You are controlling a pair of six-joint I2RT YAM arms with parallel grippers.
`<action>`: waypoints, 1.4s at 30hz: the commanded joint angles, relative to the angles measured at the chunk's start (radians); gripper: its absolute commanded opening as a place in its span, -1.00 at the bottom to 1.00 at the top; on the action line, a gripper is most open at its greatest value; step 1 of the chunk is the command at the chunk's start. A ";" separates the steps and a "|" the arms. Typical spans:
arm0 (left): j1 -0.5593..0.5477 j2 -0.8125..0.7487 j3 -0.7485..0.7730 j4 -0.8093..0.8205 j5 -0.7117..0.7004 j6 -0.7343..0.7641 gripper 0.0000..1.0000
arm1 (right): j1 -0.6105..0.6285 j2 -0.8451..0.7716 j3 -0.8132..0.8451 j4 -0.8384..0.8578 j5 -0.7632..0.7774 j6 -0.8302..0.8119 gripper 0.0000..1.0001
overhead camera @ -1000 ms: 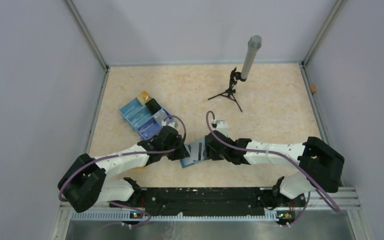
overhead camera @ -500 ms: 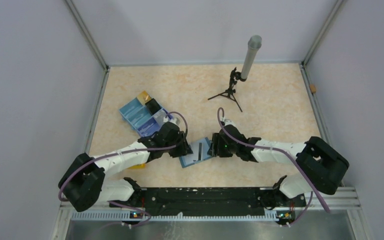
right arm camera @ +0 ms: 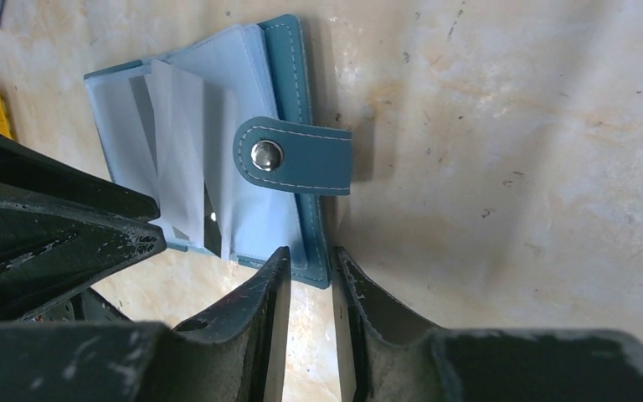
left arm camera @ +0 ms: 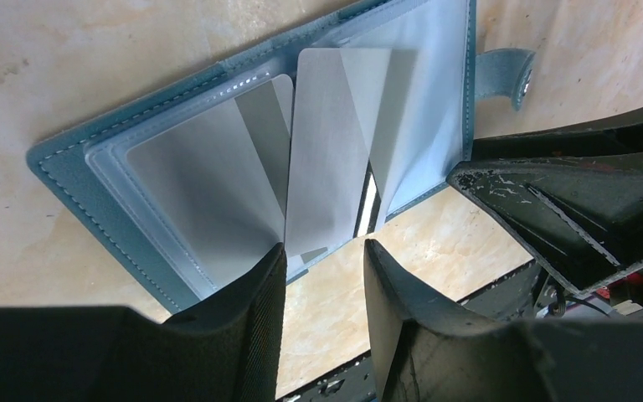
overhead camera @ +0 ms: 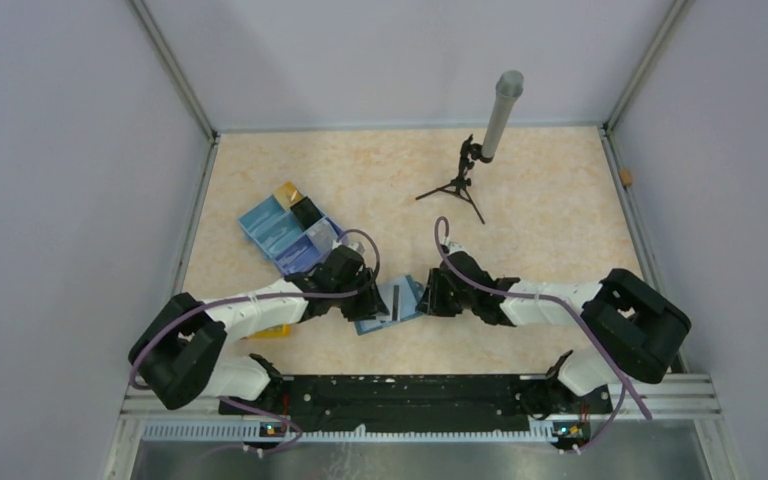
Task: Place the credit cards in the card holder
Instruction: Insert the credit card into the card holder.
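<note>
The teal card holder (overhead camera: 388,304) lies open on the table between my two grippers. It also shows in the left wrist view (left arm camera: 92,180) and in the right wrist view (right arm camera: 293,100), with its clasp strap (right arm camera: 295,156) folded over. A pale silvery card (left arm camera: 328,142) stands slanted among its clear sleeves, its lower edge by my left fingertip. My left gripper (left arm camera: 325,251) is open and holds nothing. My right gripper (right arm camera: 310,255) has its jaws narrowly apart, tips at the holder's near corner. Gold (overhead camera: 287,192) and black (overhead camera: 307,210) cards lie in the tray.
The blue partitioned tray box (overhead camera: 278,232) stands left of the holder, behind my left arm. A yellow block (overhead camera: 275,331) lies under the left arm. A small tripod with a grey tube (overhead camera: 480,160) stands at the back. Walls close in both sides.
My right gripper has come down and turned slightly at the holder's edge. My left gripper has shifted slightly right towards the holder. The holder has turned slightly.
</note>
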 commanded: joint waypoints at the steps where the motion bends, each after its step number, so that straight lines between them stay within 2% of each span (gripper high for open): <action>1: -0.005 0.005 -0.020 0.077 0.025 -0.031 -0.19 | -0.004 0.032 -0.030 0.011 -0.009 0.029 -0.54; 8: -0.009 0.003 -0.049 0.165 0.044 -0.069 -0.19 | -0.004 0.039 -0.035 0.014 -0.005 0.037 -0.65; 13: -0.010 -0.027 -0.016 0.073 -0.035 -0.007 -0.16 | -0.004 0.039 -0.037 0.020 0.004 0.039 -0.69; 16: -0.010 -0.060 0.003 0.014 -0.075 0.067 -0.03 | -0.004 0.040 -0.044 0.040 -0.005 0.044 -0.72; 20: -0.012 -0.106 0.017 -0.018 -0.103 0.227 0.20 | -0.004 0.040 -0.055 0.058 -0.007 0.052 -1.00; 26: -0.051 -0.159 0.012 0.026 -0.119 0.487 0.39 | -0.003 0.048 -0.057 0.046 0.008 0.056 -1.00; 31: -0.137 -0.225 -0.071 0.152 -0.251 0.687 0.50 | -0.004 0.047 -0.061 0.051 0.009 0.061 -1.00; 34: -0.163 -0.259 -0.132 0.262 -0.279 0.759 0.52 | -0.005 0.048 -0.063 0.055 0.007 0.064 -1.00; 38: -0.196 -0.208 -0.141 0.319 -0.281 0.793 0.54 | -0.004 0.048 -0.065 0.061 0.006 0.064 -1.00; 42: -0.249 -0.111 -0.096 0.293 -0.330 0.798 0.55 | -0.004 0.038 -0.071 0.064 0.005 0.068 -1.00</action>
